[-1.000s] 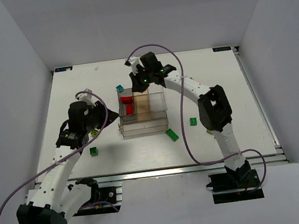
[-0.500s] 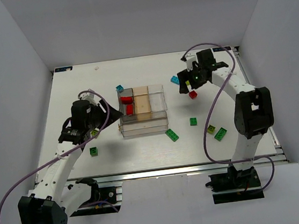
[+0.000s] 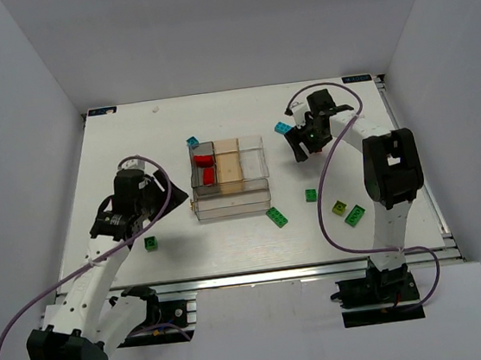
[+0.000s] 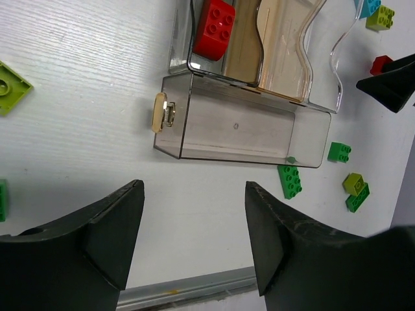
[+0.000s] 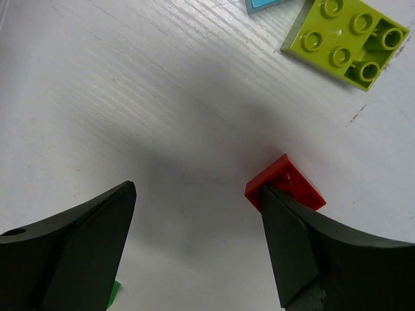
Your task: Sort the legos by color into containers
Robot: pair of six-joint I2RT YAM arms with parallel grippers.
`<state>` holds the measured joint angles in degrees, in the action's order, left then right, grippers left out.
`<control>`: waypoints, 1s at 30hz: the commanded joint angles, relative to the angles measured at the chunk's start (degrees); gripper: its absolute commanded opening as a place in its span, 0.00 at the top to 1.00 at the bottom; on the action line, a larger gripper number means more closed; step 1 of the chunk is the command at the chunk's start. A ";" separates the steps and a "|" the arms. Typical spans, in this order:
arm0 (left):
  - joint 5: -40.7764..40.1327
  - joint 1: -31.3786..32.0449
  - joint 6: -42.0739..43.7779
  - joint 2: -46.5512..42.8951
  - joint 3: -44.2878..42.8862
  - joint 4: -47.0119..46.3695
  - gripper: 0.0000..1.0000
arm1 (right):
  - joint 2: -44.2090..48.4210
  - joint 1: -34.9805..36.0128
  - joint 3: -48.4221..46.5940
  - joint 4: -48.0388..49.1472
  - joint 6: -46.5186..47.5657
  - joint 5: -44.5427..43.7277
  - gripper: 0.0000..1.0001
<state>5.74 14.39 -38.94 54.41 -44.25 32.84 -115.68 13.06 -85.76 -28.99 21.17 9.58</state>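
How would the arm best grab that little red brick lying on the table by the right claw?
Probably from straight above, pinching two opposite flat sides of the red brick. It lies low on the table, clear of the lime plate. The open right gripper would first need to shift to straddle it.

Top view. The divided box [image 3: 234, 202] sits at centre frame, with the paired bricks [image 3: 208, 176] in its upper-left compartment. The corner brick [image 3: 192, 141] lies just off the box's upper-left corner. The upper-right brick [image 3: 281, 127] lies well apart. The lower-right cluster [image 3: 277, 217] spreads below and right of the box, and the lower-left brick [image 3: 151, 243] lies opposite.
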 commanded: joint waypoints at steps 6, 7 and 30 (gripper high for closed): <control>-2.40 0.20 0.00 -3.09 1.62 2.93 0.27 | 2.83 -0.93 0.50 2.01 3.44 3.33 0.26; -2.48 0.20 0.00 -3.08 1.71 2.76 0.27 | 2.91 -0.84 0.50 1.66 3.35 4.21 0.30; 14.19 0.20 -0.69 -1.77 4.70 -12.68 0.26 | 9.50 -4.62 0.41 -8.71 8.97 41.18 0.42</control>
<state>10.22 14.37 -38.96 52.42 -40.42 29.50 -110.48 9.19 -84.97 -34.52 26.44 36.58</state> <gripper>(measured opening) 0.741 0.583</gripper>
